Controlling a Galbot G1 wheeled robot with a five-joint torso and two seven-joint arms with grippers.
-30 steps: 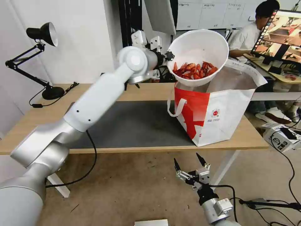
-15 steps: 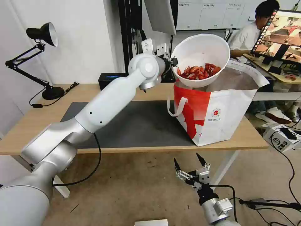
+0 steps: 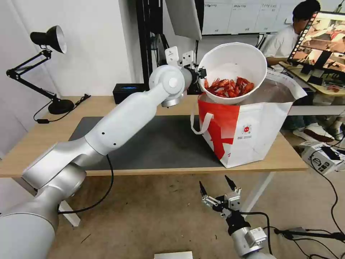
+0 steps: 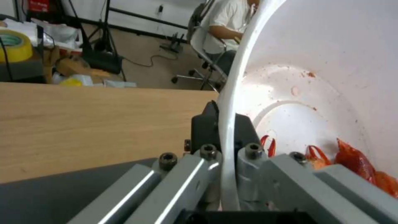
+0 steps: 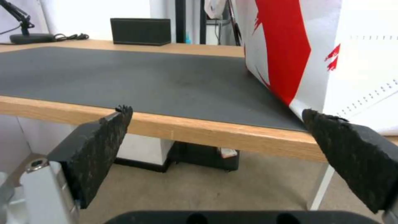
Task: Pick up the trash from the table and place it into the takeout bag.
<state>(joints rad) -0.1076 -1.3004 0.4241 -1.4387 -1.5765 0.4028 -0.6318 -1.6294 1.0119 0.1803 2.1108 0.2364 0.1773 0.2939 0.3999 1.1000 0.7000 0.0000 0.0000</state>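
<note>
One bowl of red shells point(image 3: 233, 73), clamped at its rim by our left gripper point(image 3: 199, 73), has sunk toward the takeout bag point(image 3: 248, 126) mouth, nearly placed (right gripper point(image 3: 216, 190) is spread at the near edge of the table point(image 3: 36, 144))

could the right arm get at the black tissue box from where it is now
Probably not as things stand. The right gripper is open at the near table edge, while the black tissue box sits at the far side, and the left arm holding the white bowl over the takeout bag stretches across that path.

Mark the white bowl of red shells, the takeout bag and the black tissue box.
white bowl of red shells point(image 3: 233, 59), head view, inner wall.
takeout bag point(image 3: 267, 129), head view, white front panel.
black tissue box point(image 3: 130, 92), head view, front face.
</note>
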